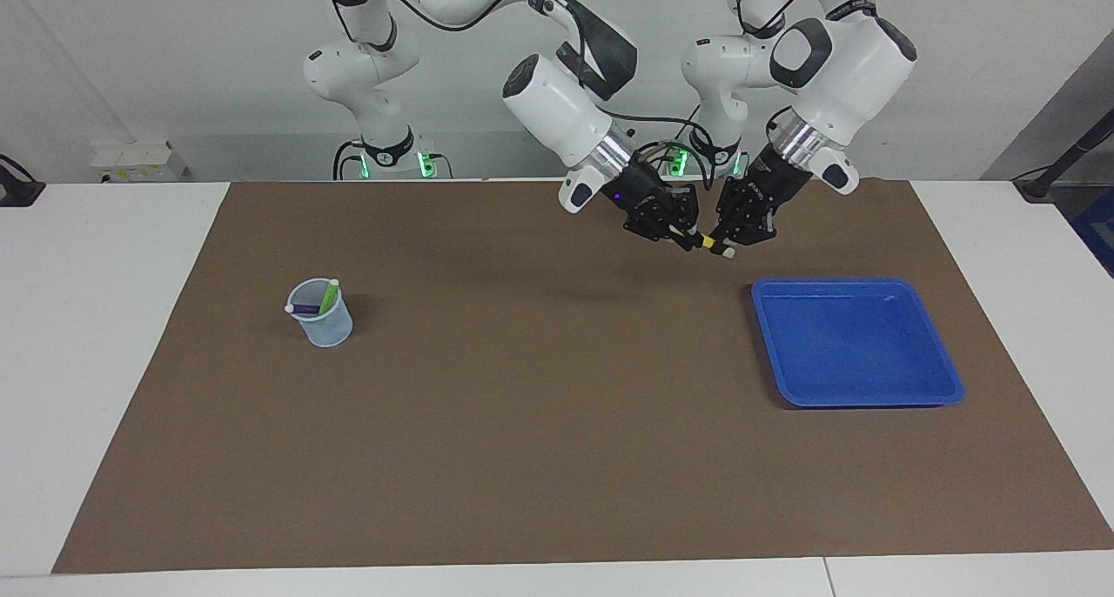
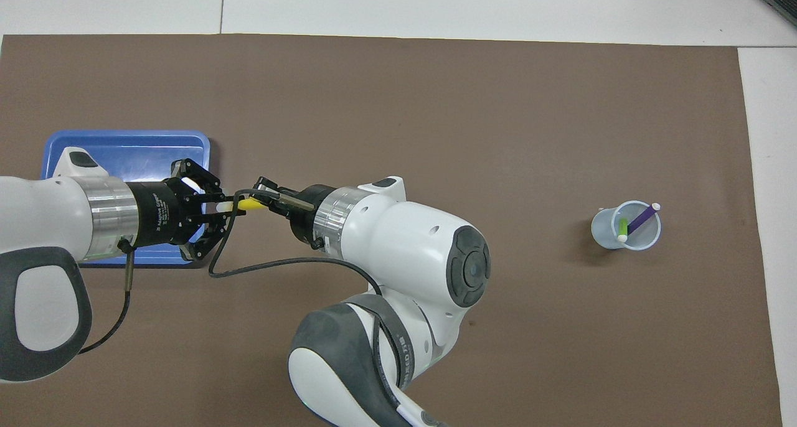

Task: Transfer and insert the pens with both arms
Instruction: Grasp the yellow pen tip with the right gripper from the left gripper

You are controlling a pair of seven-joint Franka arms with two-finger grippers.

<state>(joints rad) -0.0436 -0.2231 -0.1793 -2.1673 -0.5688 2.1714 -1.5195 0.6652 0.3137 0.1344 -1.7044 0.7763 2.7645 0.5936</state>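
Facing view: we clench both the left pincer (image 1: 719, 245) and right pincer (image 1: 687, 238) on the slim yellow marker pen (image 1: 707, 242) above the brown counter mat (image 1: 522, 423); the left should release only once the right feels secure.

We see bright, even light from above. Soft shadows on brown mat (image 1: 522, 423), faint under raised arms, darker beside pale cup (image 1: 322, 314). We find mild sheen on blue tray (image 1: 857, 379). Both views sharp, no motion blur.
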